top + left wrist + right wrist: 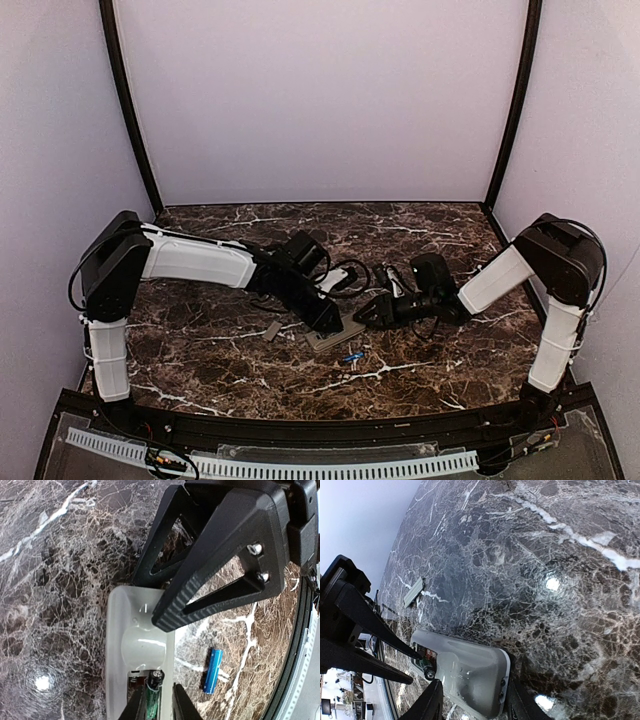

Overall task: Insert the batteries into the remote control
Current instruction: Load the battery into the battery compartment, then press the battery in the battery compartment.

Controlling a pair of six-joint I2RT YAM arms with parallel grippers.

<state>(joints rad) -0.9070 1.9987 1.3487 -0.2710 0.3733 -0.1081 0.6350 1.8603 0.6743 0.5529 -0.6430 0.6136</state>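
One loose battery (213, 670) lies on the worktop (450, 360) toward its front edge, just beside the remote control (142, 650). Right gripper (475, 705) clamps the remote control, grey back up; a tilted battery (154, 687), near end raised, occupies the recess. Left gripper (155, 605), narrowly parted and empty, stands over it. Recommend pressing that battery down, lifting clear, then pinching the loose battery mid-length.

Bench (420, 225): dark brown marble, white veining.
Remote control (116, 630): plain pale grey back.
Loose battery (212, 670): bright blue wrap, silvery ends, lower right of the left wrist view.
Battery in the recess (153, 692): black and green wrap.
Cover piece (272, 331): grey.
Left pincer (150, 604), right pincer (472, 702): black.
Walls (320, 100): pale lilac.
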